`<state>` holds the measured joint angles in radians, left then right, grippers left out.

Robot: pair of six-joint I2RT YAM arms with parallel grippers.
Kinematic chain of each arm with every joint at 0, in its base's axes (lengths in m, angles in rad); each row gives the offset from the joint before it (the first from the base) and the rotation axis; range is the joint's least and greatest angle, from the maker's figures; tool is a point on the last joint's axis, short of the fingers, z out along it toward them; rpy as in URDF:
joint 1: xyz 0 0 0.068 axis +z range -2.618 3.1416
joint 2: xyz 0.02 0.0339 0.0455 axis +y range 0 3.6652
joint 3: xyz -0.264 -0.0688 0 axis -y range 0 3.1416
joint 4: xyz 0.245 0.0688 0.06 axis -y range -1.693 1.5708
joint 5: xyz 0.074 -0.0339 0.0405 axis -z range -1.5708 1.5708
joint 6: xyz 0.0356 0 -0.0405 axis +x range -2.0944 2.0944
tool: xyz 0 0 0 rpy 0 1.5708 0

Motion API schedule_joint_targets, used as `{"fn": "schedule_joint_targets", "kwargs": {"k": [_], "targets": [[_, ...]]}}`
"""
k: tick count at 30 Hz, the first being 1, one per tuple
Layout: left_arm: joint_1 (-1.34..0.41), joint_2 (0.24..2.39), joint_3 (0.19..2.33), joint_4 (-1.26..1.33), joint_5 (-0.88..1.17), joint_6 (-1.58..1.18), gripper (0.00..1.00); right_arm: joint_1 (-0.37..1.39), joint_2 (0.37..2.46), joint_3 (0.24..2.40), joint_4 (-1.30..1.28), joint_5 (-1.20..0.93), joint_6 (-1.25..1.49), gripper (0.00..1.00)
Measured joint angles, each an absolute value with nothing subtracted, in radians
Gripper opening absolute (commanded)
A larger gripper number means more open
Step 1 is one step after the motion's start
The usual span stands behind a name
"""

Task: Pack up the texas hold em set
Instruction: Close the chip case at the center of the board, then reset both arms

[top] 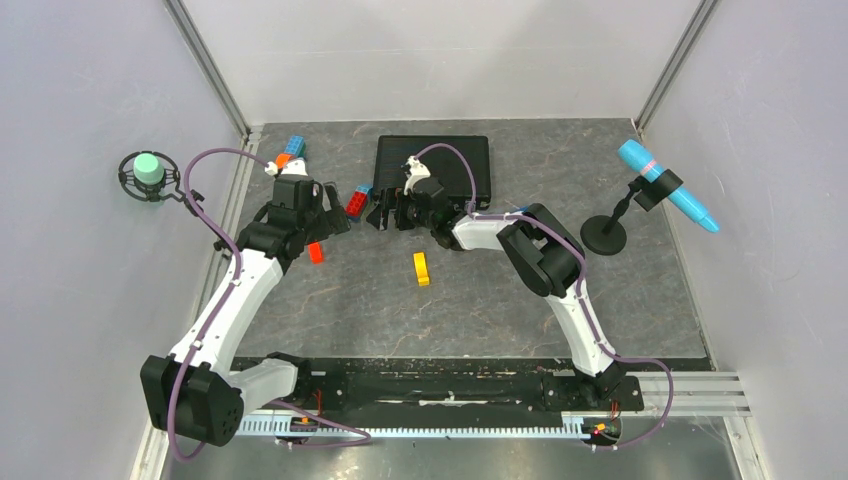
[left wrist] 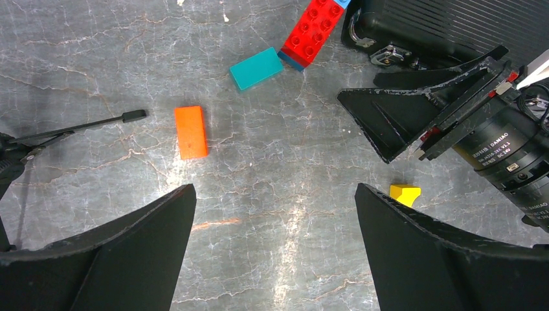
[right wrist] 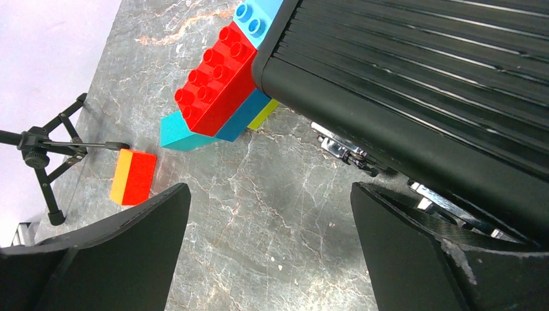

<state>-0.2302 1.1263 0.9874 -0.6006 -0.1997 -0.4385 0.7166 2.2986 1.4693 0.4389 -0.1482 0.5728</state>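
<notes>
The texas hold em set's black ribbed case [top: 432, 165] lies shut at the back middle of the table, and no chips show. Its corner and a silver latch [left wrist: 388, 55] appear in the left wrist view. In the right wrist view the case [right wrist: 421, 84] fills the upper right, with latches [right wrist: 343, 149] along its near edge. My right gripper [top: 387, 214] [right wrist: 268, 191] stands open over bare table just in front of the case's left corner. My left gripper [top: 335, 215] [left wrist: 275, 194] is open too, left of it, facing the right gripper's fingers [left wrist: 414, 116].
A red brick [top: 356, 201] [right wrist: 217, 81] on blue and teal blocks [right wrist: 184, 136] stands just left of the case's left corner. An orange block [top: 316, 252] [left wrist: 191, 131] and a yellow block [top: 421, 268] [left wrist: 404, 193] lie loose. A black stand with a blue tube [top: 665, 190] is at the right.
</notes>
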Motion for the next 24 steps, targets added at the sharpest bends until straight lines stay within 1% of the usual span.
{"fn": "schedule_joint_targets", "kwargs": {"k": [6,13,19,24], "targets": [[-0.230,1.126,0.987,-0.601,-0.200,-0.439,1.00,0.716,2.291,1.454,0.450,-0.145,0.570,0.98],[-0.226,1.126,0.986,-0.601,-0.199,-0.439,1.00,0.689,2.175,1.319,0.443,-0.175,0.508,0.98],[-0.224,1.126,0.984,-0.596,-0.198,-0.439,1.00,0.661,1.914,1.097,0.401,-0.151,0.407,0.98],[-0.224,1.126,0.968,-0.582,-0.178,-0.439,1.00,0.662,1.639,0.924,0.362,-0.035,0.320,0.98]]}}
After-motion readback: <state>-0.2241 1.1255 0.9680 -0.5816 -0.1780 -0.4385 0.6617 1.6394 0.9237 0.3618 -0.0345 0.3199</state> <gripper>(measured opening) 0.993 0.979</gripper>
